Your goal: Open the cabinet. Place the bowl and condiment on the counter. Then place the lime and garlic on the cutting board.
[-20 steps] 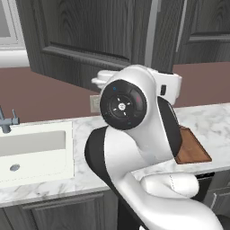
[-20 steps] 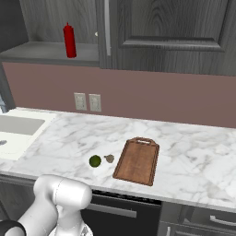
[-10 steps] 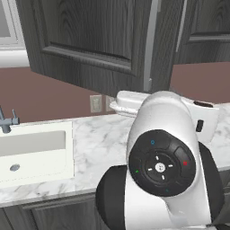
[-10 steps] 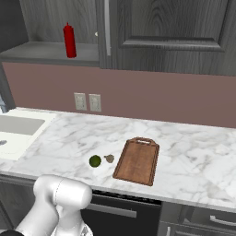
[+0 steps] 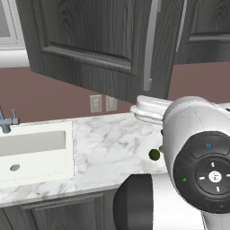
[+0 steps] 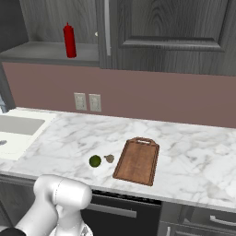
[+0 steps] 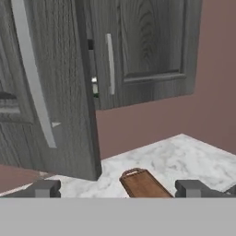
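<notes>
The gripper (image 7: 117, 189) is spread wide and holds nothing, facing the cabinet (image 7: 50, 87), whose door is swung open. On its shelf the red condiment (image 6: 69, 40) stands upright at 11 o'clock from the board (image 6: 137, 161). The lime (image 6: 95, 161) and garlic (image 6: 109, 158) lie side by side on the counter (image 6: 193, 161), just at the board's 9 o'clock

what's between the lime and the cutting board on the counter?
The garlic sits between lime and cutting board, apart from both, in the right base view.
</notes>
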Tool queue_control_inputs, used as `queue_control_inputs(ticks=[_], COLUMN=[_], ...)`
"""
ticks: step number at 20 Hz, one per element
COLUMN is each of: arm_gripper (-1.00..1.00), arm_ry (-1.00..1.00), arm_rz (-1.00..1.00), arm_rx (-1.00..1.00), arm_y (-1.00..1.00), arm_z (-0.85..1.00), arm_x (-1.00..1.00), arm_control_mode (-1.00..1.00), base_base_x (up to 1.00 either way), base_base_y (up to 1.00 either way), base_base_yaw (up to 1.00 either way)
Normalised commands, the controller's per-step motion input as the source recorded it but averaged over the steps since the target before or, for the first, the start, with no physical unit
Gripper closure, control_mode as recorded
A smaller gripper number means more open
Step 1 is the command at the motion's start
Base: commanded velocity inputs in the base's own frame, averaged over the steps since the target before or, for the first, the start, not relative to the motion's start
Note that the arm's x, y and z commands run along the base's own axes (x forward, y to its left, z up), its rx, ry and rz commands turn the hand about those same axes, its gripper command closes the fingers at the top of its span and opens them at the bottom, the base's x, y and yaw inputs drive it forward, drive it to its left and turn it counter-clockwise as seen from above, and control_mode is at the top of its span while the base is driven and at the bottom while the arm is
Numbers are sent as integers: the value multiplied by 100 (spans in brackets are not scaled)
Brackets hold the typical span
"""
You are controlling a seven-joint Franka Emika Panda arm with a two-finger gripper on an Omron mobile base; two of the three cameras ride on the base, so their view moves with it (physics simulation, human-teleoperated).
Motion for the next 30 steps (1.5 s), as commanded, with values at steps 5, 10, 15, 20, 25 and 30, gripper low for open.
queue_control_inputs(ticks=[5, 10, 15, 20, 25, 30], arm_gripper=[-100, -100, -100, -100, -100, -100], arm_ry=[1, 0, 0, -1, -5, 0], arm_rz=[3, 9, 7, 9, 10, 8], arm_rx=[12, 17, 20, 22, 24, 21], arm_y=[-55, -68, -58, -34, -24, -3], arm_z=[0, 0, 0, 0, 0, 0], arm_x=[0, -4, 0, 11, 13, 8], arm_control_mode=[-100, -100, -100, -100, -100, -100], base_base_x=[0, 0, 0, 0, 0, 0], base_base_y=[0, 0, 0, 0, 0, 0], base_base_yaw=[0, 0, 0, 0, 0, 0])
